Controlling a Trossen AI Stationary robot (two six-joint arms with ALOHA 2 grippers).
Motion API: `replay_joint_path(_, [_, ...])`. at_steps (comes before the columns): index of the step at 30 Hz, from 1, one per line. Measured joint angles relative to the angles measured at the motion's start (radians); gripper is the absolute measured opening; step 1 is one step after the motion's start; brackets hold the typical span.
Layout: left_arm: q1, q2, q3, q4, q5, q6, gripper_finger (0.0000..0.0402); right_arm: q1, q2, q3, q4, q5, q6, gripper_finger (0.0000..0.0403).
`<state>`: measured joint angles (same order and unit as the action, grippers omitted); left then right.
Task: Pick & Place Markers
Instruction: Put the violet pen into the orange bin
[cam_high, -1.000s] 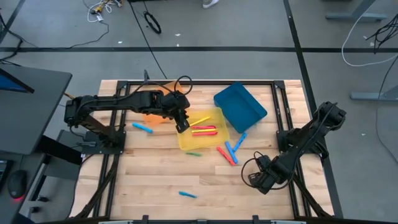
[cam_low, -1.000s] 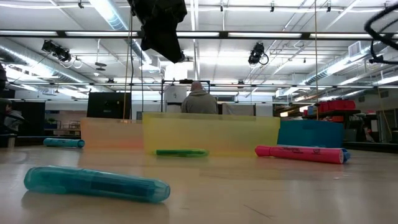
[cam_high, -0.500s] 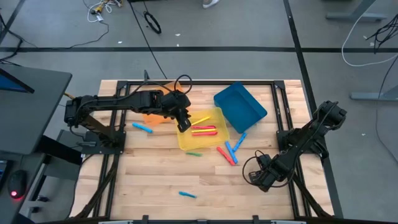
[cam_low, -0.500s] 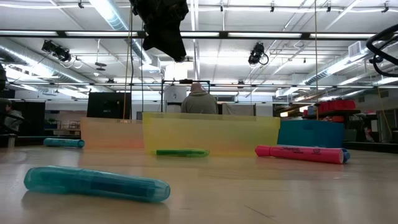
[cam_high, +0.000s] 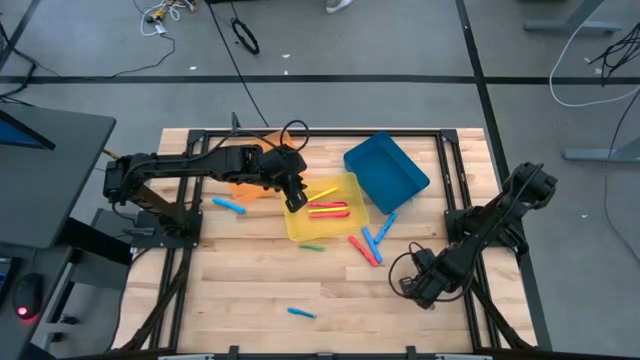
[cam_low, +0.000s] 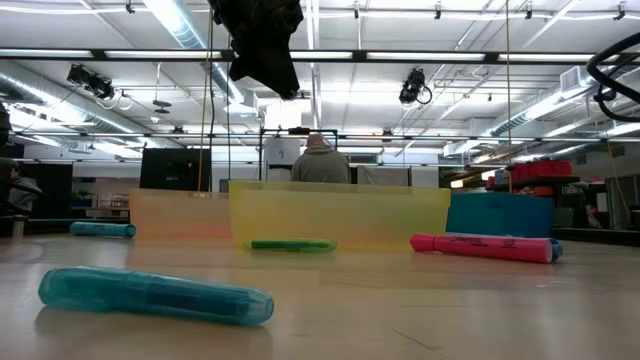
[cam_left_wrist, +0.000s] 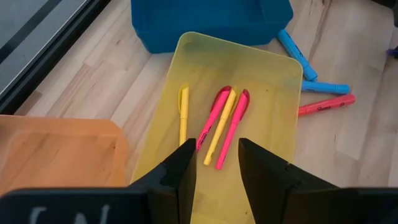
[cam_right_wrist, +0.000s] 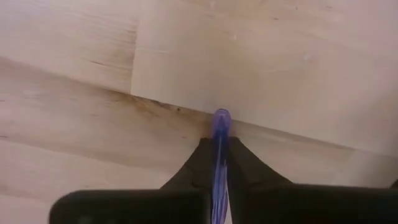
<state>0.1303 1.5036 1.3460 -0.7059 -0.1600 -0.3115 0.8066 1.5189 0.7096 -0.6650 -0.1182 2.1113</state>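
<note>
In the right wrist view a thin purple marker sits between the fingers of my right gripper, which is shut on it. This gripper points down at the table's near right. My left gripper hangs open over the far-left corner of the yellow bin, holding nothing. In that bin lie a yellow marker and a pink, yellow and pink group. Loose markers on the wood: blue, green, teal, and a red and blue cluster. My right gripper pinches the purple marker between its two fingertips, coming from above and pointing down. The marker's rounded end sticks out past the fingertips, close over the wooden tabletop. Whether it rests on the wood I cannot tell.
The orange bin stands behind my left arm and the blue bin lies at the far right, next to the yellow one. A black frame edges the table. In the low view a person stands far behind.
</note>
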Motion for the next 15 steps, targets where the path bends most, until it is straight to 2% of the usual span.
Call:
replay_joint_path(8, [0.0,0.0,0.0,0.0,0.0,0.0,0.0124,0.0,0.004,0.136,-0.111,-0.072,-0.086,0.0018])
replay_joint_path(15, [0.0,0.001,0.0,-0.001,0.0,0.005,0.0124,0.0,0.003,0.466,-0.406,-0.135,-0.228,0.002])
